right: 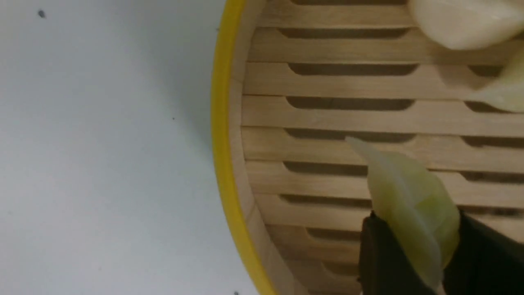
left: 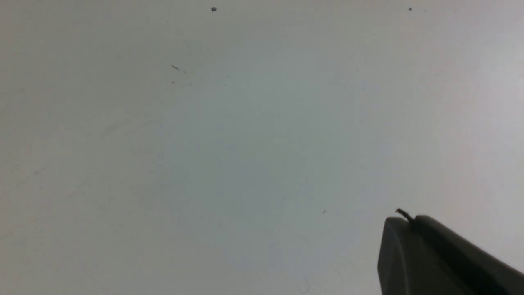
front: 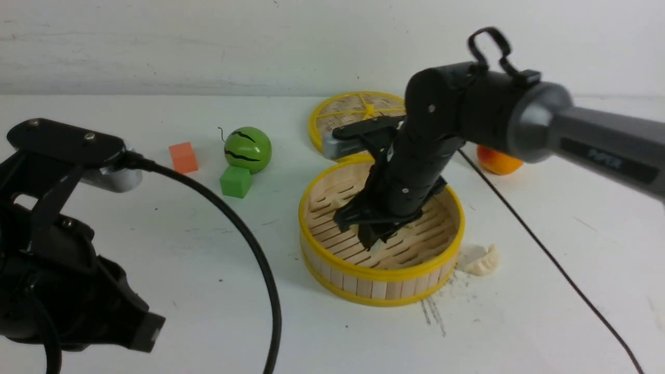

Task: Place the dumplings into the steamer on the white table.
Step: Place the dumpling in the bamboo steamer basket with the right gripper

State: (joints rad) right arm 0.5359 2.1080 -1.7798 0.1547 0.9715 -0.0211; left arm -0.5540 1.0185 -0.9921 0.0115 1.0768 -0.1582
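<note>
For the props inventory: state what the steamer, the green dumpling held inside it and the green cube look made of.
The steamer: pale bamboo or wood, matt, with grain visible on the slats; its yellow rims look smooth, perhaps plastic.
The green dumpling: translucent, smooth, faintly glossy, likely soft plastic or rubber.
The green cube: flat, even colour, matt; foam or painted wood, cannot tell which.
</note>
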